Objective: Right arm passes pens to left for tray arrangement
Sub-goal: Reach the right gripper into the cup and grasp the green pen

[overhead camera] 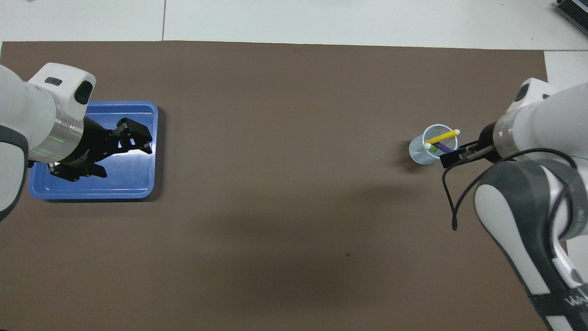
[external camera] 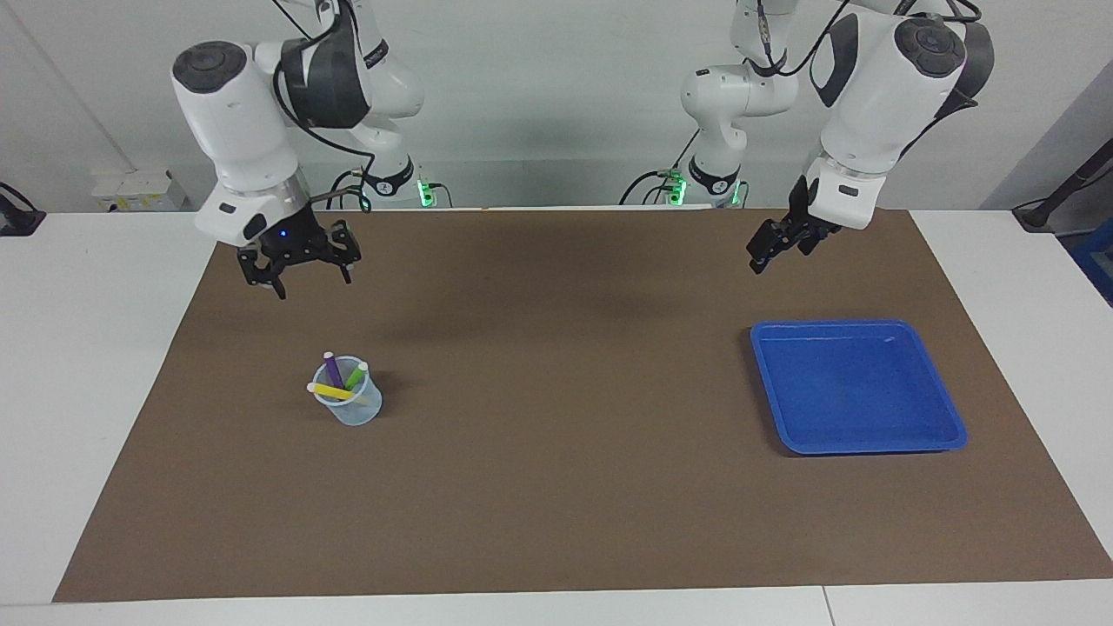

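Hanging open and empty at upper left of the facing view, the right gripper (external camera: 297, 269) sits above the pens (external camera: 339, 380) in their cup (external camera: 356, 407). At upper right, the left gripper (external camera: 780, 244), also open, hangs above the tray (external camera: 856, 443), touching nothing.

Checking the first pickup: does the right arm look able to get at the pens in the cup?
Probably yes. The right pincer hangs open above the mat near the cup; the pens stick out above its rim, nothing between.
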Robot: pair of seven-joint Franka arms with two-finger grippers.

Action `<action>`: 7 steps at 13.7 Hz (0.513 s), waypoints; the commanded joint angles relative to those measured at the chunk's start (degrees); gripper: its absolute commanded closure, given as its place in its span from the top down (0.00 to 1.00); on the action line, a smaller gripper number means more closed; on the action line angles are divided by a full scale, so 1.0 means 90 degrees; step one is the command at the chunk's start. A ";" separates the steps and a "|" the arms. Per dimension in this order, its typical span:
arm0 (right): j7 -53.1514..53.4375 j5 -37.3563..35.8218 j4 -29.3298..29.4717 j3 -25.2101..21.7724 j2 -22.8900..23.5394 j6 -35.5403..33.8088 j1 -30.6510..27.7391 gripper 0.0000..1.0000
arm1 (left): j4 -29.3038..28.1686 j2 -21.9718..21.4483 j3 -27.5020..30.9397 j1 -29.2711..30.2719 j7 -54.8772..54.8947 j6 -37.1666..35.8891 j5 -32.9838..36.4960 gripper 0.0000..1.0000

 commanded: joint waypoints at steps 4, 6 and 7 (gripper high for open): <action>0.0517 -0.0912 0.0089 0.0002 0.1067 0.1004 0.0266 1.00 | -0.0953 -0.0537 0.0047 -0.0551 -0.1717 0.0679 -0.0270 1.00; 0.0527 -0.1069 0.0089 0.0002 0.1146 0.1024 0.0295 0.91 | -0.1139 -0.0616 0.0047 -0.0688 -0.2098 0.0845 -0.0281 1.00; 0.0537 -0.1244 0.0089 -0.0008 0.1204 0.1024 0.0460 0.86 | -0.1246 -0.0674 0.0047 -0.0737 -0.2148 0.0923 -0.0281 1.00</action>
